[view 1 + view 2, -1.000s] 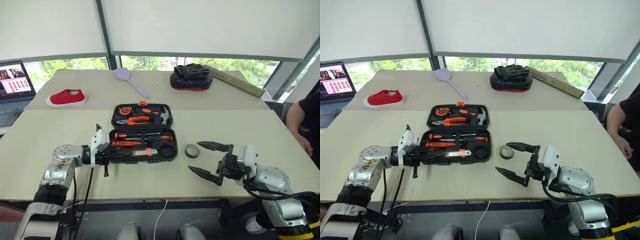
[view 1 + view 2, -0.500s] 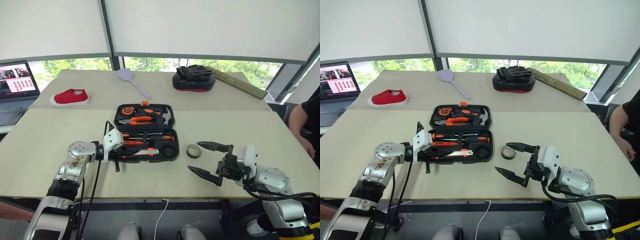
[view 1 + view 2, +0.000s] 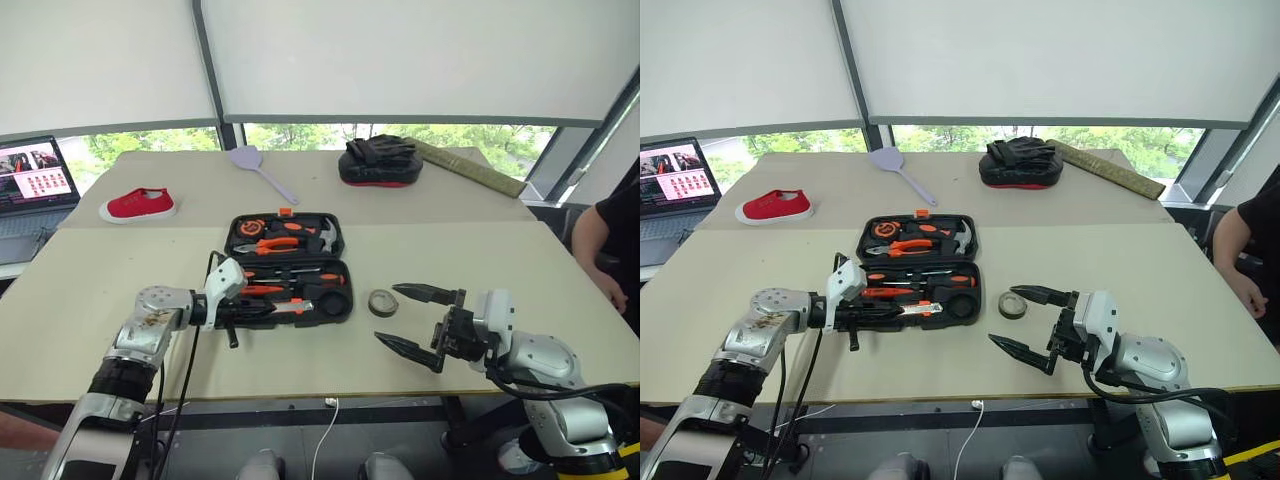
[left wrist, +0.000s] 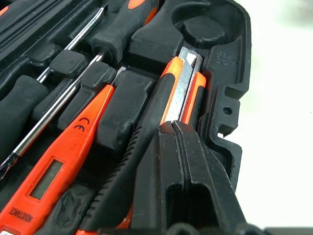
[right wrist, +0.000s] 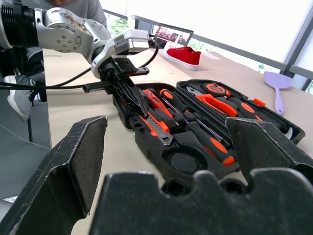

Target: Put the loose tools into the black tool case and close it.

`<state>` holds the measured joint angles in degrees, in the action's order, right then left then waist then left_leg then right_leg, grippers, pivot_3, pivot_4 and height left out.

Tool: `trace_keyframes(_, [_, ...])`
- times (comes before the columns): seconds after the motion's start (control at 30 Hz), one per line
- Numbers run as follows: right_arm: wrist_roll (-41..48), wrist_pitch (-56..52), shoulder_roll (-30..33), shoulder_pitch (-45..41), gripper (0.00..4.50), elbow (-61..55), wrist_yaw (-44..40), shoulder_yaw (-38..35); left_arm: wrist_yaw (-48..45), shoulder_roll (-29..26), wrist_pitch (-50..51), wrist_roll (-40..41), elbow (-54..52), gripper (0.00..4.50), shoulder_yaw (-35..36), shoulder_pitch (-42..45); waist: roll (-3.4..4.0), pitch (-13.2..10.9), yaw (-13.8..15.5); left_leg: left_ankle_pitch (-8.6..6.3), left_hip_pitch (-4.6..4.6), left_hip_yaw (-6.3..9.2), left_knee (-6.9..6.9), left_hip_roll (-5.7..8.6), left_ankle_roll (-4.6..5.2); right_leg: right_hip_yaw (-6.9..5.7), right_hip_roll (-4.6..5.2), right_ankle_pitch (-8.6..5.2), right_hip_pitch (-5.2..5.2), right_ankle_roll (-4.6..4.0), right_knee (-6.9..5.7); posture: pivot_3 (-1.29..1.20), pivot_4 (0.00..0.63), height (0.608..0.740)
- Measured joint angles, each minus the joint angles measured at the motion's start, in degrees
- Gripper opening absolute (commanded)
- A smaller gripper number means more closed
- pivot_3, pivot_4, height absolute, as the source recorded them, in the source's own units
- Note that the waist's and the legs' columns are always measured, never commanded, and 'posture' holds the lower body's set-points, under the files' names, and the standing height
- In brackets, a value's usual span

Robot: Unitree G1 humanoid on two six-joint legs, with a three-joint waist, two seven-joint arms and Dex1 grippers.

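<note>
The black tool case lies open on the counter in front of me, lid half away from me and tray half nearer. My left fingers are pressed together with nothing between them, and their tips rest over the near row of the tray, on the orange-black utility knife that lies in its slot along the tray's front edge. Beside the knife, the slim orange tester pen sits in its own slot, and further in, the two black-and-orange-handled screwdrivers lie in theirs. The round recess at the tray's right end holds nothing. The small dark tape roll lies flat on the counter just right of the case, apart from it. My right fingers stand wide apart, holding nothing, hovering near the roll on its right side, one finger reaching toward it without touching.
</note>
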<state>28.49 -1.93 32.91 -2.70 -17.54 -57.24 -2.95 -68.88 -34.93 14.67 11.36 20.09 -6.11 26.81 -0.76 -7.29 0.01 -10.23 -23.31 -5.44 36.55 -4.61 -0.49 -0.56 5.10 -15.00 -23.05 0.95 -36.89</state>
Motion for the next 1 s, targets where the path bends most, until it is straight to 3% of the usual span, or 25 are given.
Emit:
trace_keyframes(0.17, [0.5,-0.4,0.0,0.0,4.5,-0.1,0.0,0.0,-3.5,1.5,-8.6,4.2,0.2,0.05,4.3,-2.7,-0.07,-0.1,-0.1,0.12,-0.29,-0.02,-0.27,0.09,0.19,0.1,0.01,0.02,-0.07,0.04,0.05,0.0,0.15,0.74])
trace_keyframes(0.3, [1.0,-0.6,0.0,0.0,4.5,-0.1,0.0,0.0,-6.0,3.3,-11.9,7.0,0.2,0.05,5.2,-2.9,-0.65,-0.4,0.4,0.12,-0.64,0.04,-0.26,0.11,0.2,-0.02,0.01,0.17,-0.25,0.26,0.13,0.0,0.15,0.74])
trace_keyframes(0.67, [1.0,-0.8,-0.3,0.9,4.5,-0.6,0.3,0.1,2.3,5.8,-15.7,0.2,4.7,0.05,3.3,2.1,-0.89,-0.6,0.8,0.12,-0.98,0.19,-0.17,0.23,0.22,-0.14,0.08,0.2,-0.37,0.43,0.2,0.0,0.15,0.74])
trace_keyframes(1.0, [1.0,-1.2,-0.3,2.2,4.5,-2.1,0.7,0.1,1.9,4.1,-17.2,-2.6,4.9,0.05,0.3,2.4,-0.87,-0.6,0.7,0.1,-0.86,0.22,-0.14,0.22,0.23,-0.14,0.08,0.17,-0.24,0.44,0.22,0.0,0.15,0.74])
